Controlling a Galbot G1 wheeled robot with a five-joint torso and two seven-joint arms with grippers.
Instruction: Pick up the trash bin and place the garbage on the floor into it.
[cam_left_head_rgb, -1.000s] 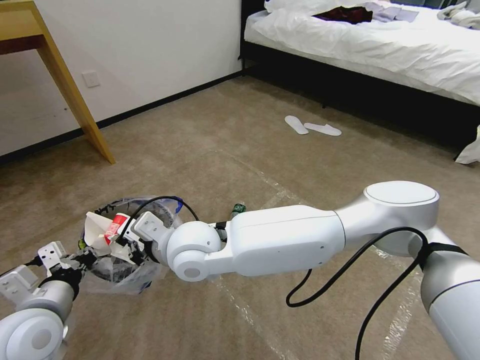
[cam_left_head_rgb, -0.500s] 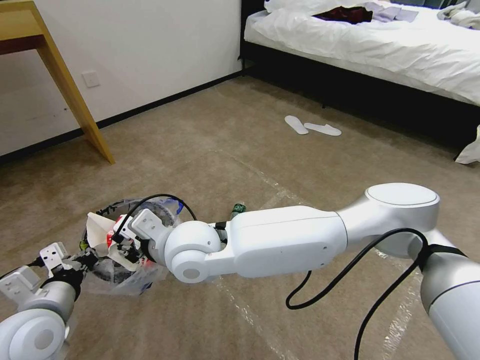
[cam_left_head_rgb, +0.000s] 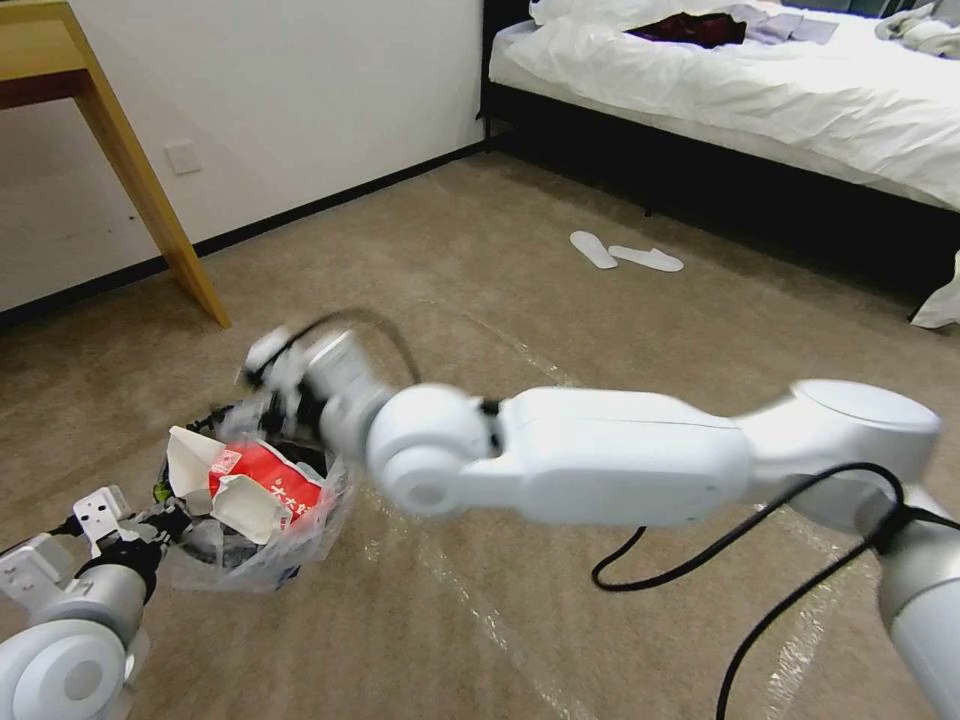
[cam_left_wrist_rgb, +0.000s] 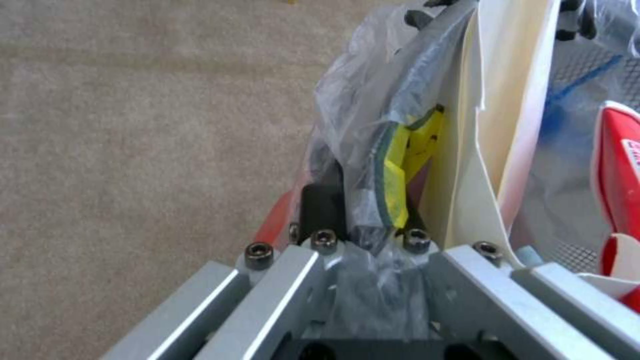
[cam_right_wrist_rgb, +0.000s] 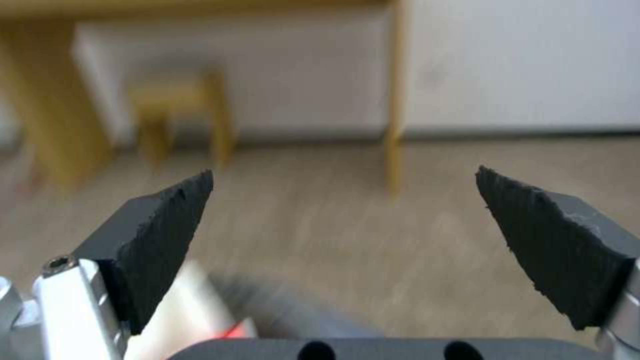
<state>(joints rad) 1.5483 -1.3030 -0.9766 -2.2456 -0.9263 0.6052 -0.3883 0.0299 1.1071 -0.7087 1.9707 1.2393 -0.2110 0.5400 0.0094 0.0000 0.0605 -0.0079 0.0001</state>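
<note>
The trash bin (cam_left_head_rgb: 250, 540), lined with a crinkly clear bag, hangs low at the left just above the floor (cam_left_head_rgb: 420, 260). My left gripper (cam_left_head_rgb: 160, 522) is shut on its rim; the left wrist view shows the fingers (cam_left_wrist_rgb: 320, 210) clamping the bag (cam_left_wrist_rgb: 360, 100) and the mesh wall (cam_left_wrist_rgb: 275, 227). Garbage lies inside: a red and white carton (cam_left_head_rgb: 268, 488) and a white paper (cam_left_head_rgb: 188, 455). My right gripper (cam_left_head_rgb: 268, 362) hovers above the bin's far rim. In the right wrist view it (cam_right_wrist_rgb: 343, 172) is open with nothing between its fingers.
A wooden table leg (cam_left_head_rgb: 150, 200) stands at the back left by the wall. A bed (cam_left_head_rgb: 750, 90) fills the back right, with white slippers (cam_left_head_rgb: 625, 255) on the carpet before it. Shiny tape lines (cam_left_head_rgb: 480, 610) cross the floor. A black cable (cam_left_head_rgb: 700, 560) loops under my right arm.
My right gripper let go of the red and white carton, which now lies in the bin, and rose up and away from it. The left gripper kept its hold.
</note>
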